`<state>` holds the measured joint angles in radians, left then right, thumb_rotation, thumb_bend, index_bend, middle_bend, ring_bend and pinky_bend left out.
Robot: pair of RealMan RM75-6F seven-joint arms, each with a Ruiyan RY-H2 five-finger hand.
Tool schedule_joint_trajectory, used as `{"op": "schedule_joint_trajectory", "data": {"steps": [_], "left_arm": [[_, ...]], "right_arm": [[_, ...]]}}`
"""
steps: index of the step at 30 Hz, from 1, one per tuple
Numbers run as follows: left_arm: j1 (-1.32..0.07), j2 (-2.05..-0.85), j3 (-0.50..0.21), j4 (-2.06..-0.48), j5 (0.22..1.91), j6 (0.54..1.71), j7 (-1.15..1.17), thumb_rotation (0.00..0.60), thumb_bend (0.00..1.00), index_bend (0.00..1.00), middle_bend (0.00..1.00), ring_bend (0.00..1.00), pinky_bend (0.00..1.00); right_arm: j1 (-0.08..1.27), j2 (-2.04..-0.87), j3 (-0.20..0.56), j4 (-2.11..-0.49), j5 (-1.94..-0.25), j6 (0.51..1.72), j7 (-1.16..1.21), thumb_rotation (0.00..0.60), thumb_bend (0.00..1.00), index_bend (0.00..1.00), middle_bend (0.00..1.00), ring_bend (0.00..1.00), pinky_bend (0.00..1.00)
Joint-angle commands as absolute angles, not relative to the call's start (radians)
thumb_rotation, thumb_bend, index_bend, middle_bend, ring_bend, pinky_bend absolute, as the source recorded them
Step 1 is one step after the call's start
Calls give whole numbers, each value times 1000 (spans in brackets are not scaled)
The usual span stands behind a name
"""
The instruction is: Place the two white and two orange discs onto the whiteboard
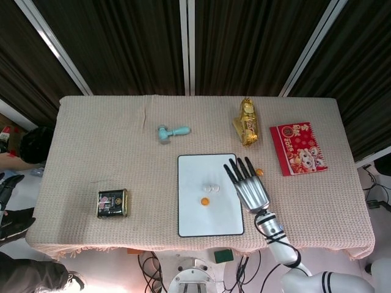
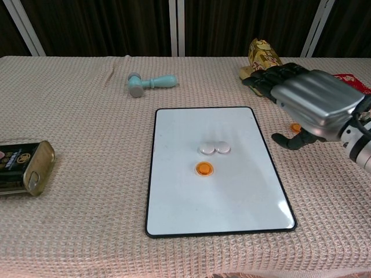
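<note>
While chest view half-hides orange disc (image 2: 295, 127), right robot hand (image 1: 249, 187) hovers empty, fingers spread.

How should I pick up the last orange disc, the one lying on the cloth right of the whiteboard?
Pinch the orange disc by its rim, thumb and a finger on opposite edges, coming straight down from above. It lies flat on the woven tablecloth with no raised part to hook, so only the thin edge offers purchase. The right robot hand hovers over it; in the chest view the fingers partly hide it.
</note>
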<state>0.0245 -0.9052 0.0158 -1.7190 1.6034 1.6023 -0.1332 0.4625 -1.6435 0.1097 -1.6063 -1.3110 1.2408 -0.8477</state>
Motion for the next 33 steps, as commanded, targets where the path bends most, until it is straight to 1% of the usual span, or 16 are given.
{"op": "schedule_joint_trajectory", "data": {"steps": [1, 4, 10, 14, 20, 23, 28, 33], "left_arm": [[23, -906, 17, -1724, 1607, 1600, -123, 600, 100, 119, 141, 1, 118], [23, -908, 19, -1730, 1611, 1599, -112, 600, 101, 119, 142, 2, 118], [22, -908, 17, -1731, 1603, 1596, -110, 600, 101, 119, 142, 2, 118], [23, -907, 15, -1726, 1596, 1598, -119, 600, 101, 119, 142, 2, 118], [18, -906, 12, -1719, 1585, 1586, -128, 600, 101, 118, 142, 1, 118], [18, -905, 11, -1718, 1583, 1586, -133, 600, 101, 119, 142, 1, 118], [20, -905, 10, -1715, 1583, 1591, -138, 600, 101, 119, 142, 1, 118], [21, -905, 12, -1717, 1589, 1593, -137, 600, 100, 119, 142, 2, 118]], "right_arm": [[437, -1605, 150, -1577, -1226, 1250, -815, 600, 320, 65, 0, 0, 0], [442, -1606, 170, -1525, -1180, 1238, -809, 600, 319, 132, 0, 0, 0], [469, -1654, 199, -1401, -1097, 1192, -798, 600, 326, 238, 0, 0, 0], [496, -1688, 212, -1347, -1055, 1145, -777, 600, 328, 268, 0, 0, 0], [518, -1733, 202, -1294, -1059, 1125, -739, 600, 331, 289, 0, 0, 0], [524, -1747, 194, -1275, -1062, 1125, -737, 600, 332, 305, 0, 0, 0], [524, -1759, 187, -1258, -1064, 1135, -729, 600, 335, 364, 0, 0, 0], [528, -1768, 184, -1244, -1063, 1138, -723, 600, 337, 387, 0, 0, 0]]}}
